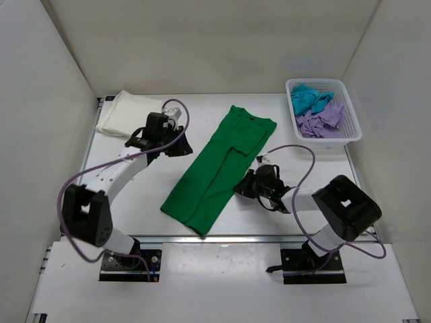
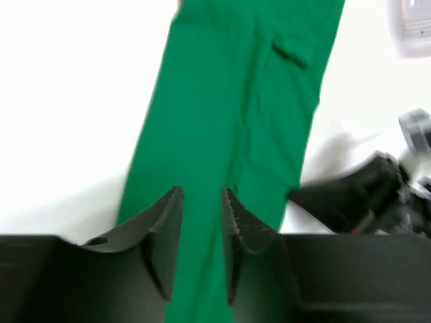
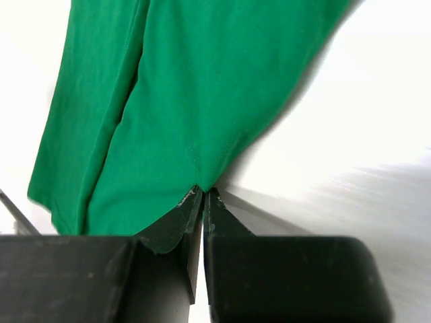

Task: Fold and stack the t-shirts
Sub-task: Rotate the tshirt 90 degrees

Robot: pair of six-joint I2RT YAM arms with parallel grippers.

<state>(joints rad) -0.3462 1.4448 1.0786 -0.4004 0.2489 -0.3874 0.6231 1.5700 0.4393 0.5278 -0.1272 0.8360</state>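
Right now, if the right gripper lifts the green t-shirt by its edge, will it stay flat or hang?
Probably it hangs limp: the green t-shirt lies folded in soft creases. It seems light.

Bright, even light falls from above on the flat white table (image 1: 202,111), and the shadows are soft and pale. In both wrist views the table glares almost pure white — the left one is also blurred, even on the bright green cloth t-shirt (image 2: 236,101).
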